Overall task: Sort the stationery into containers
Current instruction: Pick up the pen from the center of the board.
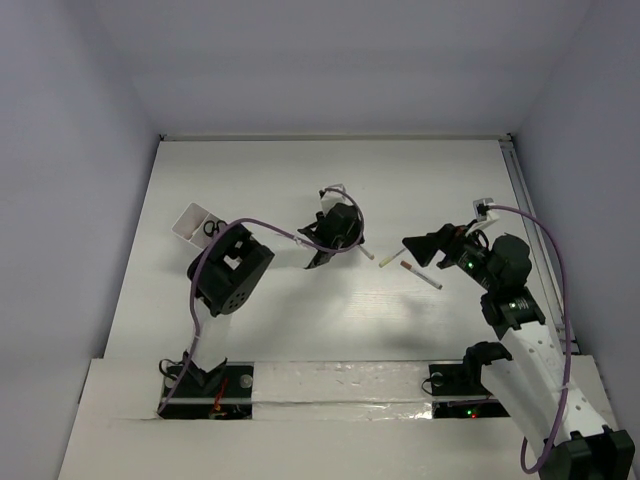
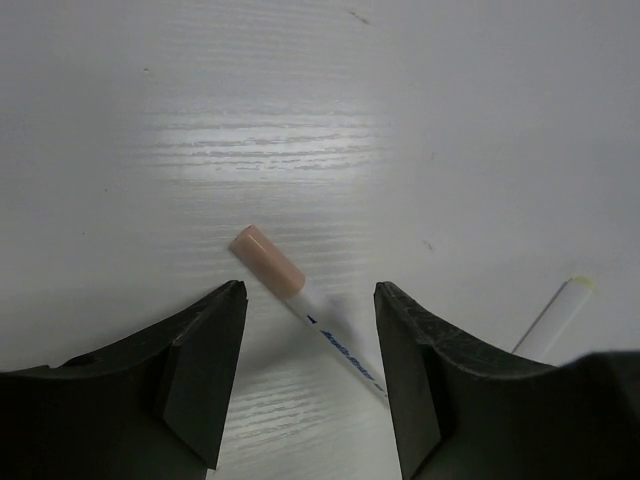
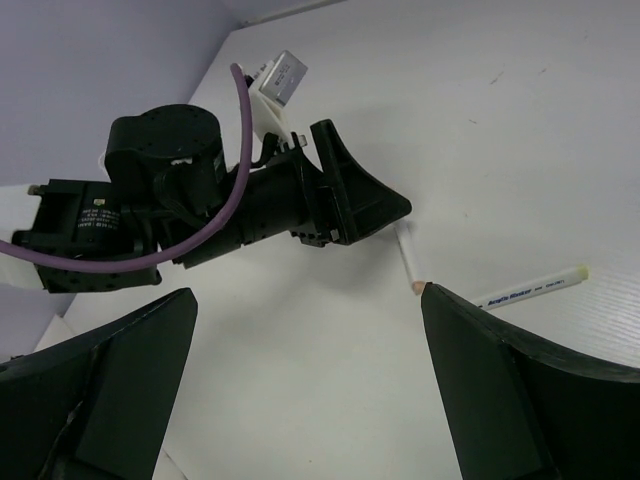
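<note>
Straddling the pink-capped pen (image 2: 268,261), left tool (image 2: 310,288) spread.

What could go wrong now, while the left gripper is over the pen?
The pink-capped pen lies slanted beneath the open left gripper, so closing may roll it away rather than grip it. The right gripper, also open, hangs close by. The two grippers could bump if both move in.

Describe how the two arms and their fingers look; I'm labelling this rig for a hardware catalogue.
Both arms are mostly matte black. The left arm has a blocky black joint housing; the right arm has a white perforated link and small green lights. A purple cable loops along each. The fingers are black, broad wedges tapering to blunt tips.
</note>
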`<action>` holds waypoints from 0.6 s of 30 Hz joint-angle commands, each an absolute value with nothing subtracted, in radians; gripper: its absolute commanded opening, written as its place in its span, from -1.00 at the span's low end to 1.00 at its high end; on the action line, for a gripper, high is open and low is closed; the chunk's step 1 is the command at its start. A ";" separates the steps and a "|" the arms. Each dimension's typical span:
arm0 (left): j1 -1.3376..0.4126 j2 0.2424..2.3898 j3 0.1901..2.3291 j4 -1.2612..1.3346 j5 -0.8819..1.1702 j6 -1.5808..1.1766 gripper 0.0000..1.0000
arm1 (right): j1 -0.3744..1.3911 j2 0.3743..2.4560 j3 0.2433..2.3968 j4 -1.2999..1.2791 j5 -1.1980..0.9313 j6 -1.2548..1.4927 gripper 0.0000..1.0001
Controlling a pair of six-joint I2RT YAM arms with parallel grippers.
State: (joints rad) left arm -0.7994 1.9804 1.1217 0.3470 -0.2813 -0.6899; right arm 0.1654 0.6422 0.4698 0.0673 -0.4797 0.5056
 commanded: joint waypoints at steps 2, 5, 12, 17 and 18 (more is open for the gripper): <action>-0.805 1.993 1.176 0.330 -0.307 -0.681 0.00 | 0.172 0.637 0.491 0.109 -0.494 0.511 1.00; -0.814 2.023 1.224 0.305 -0.313 -0.663 -0.06 | 0.172 0.637 0.491 0.109 -0.494 0.509 1.00; -0.834 2.079 1.327 0.236 -0.376 -0.571 -0.23 | 0.172 0.637 0.492 0.101 -0.485 0.509 1.00; -0.857 2.106 1.396 0.172 -0.436 -0.477 -0.41 | 0.172 0.635 0.494 0.103 -0.488 0.509 1.00; -0.871 2.111 1.408 0.163 -0.446 -0.435 -0.44 | 0.172 0.635 0.494 0.103 -0.486 0.509 1.00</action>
